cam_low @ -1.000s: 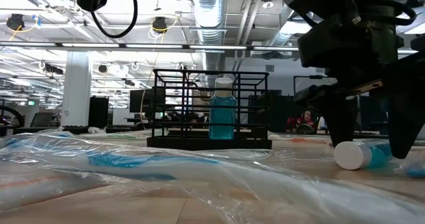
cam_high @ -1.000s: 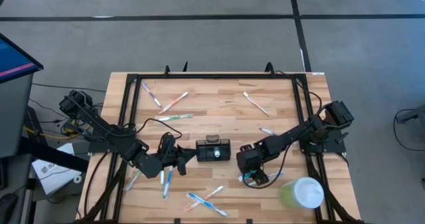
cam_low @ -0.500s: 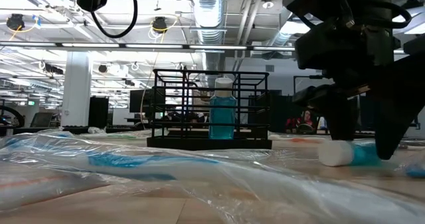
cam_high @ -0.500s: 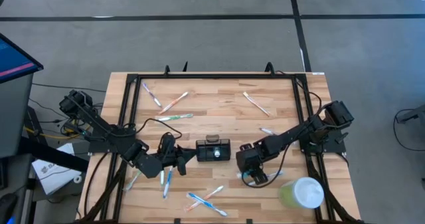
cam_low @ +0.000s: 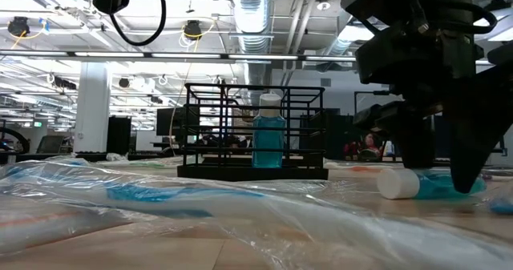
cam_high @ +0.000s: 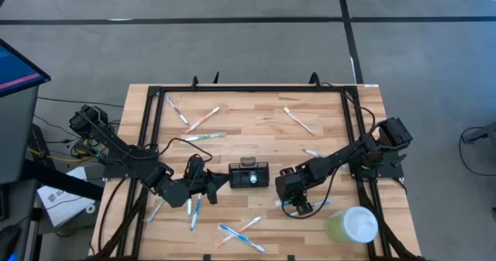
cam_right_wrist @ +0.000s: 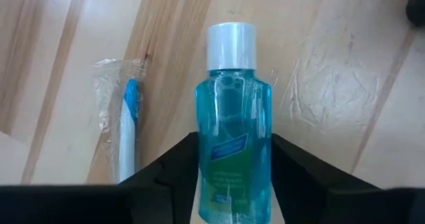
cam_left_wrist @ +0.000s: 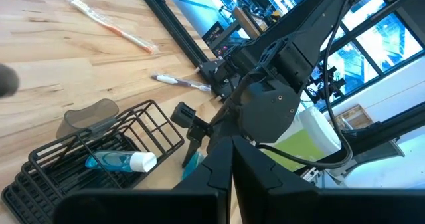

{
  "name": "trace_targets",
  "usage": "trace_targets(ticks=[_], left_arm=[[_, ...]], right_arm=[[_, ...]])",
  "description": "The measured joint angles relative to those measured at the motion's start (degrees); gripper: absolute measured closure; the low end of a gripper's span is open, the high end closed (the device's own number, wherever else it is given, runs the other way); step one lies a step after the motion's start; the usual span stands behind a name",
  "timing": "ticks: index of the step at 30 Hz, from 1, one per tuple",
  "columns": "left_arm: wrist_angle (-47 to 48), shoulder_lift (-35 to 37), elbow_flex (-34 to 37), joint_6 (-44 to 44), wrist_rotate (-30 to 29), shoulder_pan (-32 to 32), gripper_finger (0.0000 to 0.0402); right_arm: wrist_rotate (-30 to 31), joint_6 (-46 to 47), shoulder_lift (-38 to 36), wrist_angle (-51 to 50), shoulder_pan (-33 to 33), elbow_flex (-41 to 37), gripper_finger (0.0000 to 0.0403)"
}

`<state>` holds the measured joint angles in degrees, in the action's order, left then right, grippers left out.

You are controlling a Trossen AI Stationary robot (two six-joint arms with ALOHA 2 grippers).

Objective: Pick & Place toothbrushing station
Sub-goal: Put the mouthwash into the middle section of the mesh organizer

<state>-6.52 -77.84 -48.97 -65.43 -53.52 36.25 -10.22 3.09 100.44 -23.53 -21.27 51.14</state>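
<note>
Since a second ago the right gripper (cam_right_wrist: 229,174) has narrowed onto a lying blue bottle (cam_right_wrist: 232,137), now pinched; low view shows it slid left. The right wrist view shows a wrapped toothbrush (cam_right_wrist: 127,127) just beside. Left gripper (cam_high: 215,185) rests pressed together beside the toothbrushing station (cam_high: 249,174), mid-table, bare wood beyond.
</note>
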Motion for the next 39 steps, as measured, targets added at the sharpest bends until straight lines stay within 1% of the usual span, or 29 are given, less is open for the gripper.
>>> trace_targets(ticks=[5, 14, 24, 34, 39], left_arm=[[0.0, 0.0, 0.0, 0.0, 0.0, 0.0, 0.0398], [0.0, 0.0, 0.0, 0.0, 0.0, 0.0, 0.0398], [0.0, 0.0, 0.0, 0.0, 0.2, 0.0, 0.0398], [0.1, 0.0, 0.0, -1.6, 4.8, 0.0, 0.0398], [0.1, 0.0, 0.0, -3.0, 9.0, 0.0, 0.0398]], right_arm=[[-0.5, 0.0, 0.0, -0.1, 0.7, 0.0, 0.0241], [-0.5, 0.4, 0.0, -0.4, 1.1, 0.3, 0.0268], [1.3, 1.2, 0.3, -5.6, 1.1, 6.0, 0.0270], [1.6, 2.1, 0.2, -10.8, 1.1, 8.8, 0.0270], [1.6, 3.0, 0.2, -15.4, 1.2, 12.2, 0.0269]])
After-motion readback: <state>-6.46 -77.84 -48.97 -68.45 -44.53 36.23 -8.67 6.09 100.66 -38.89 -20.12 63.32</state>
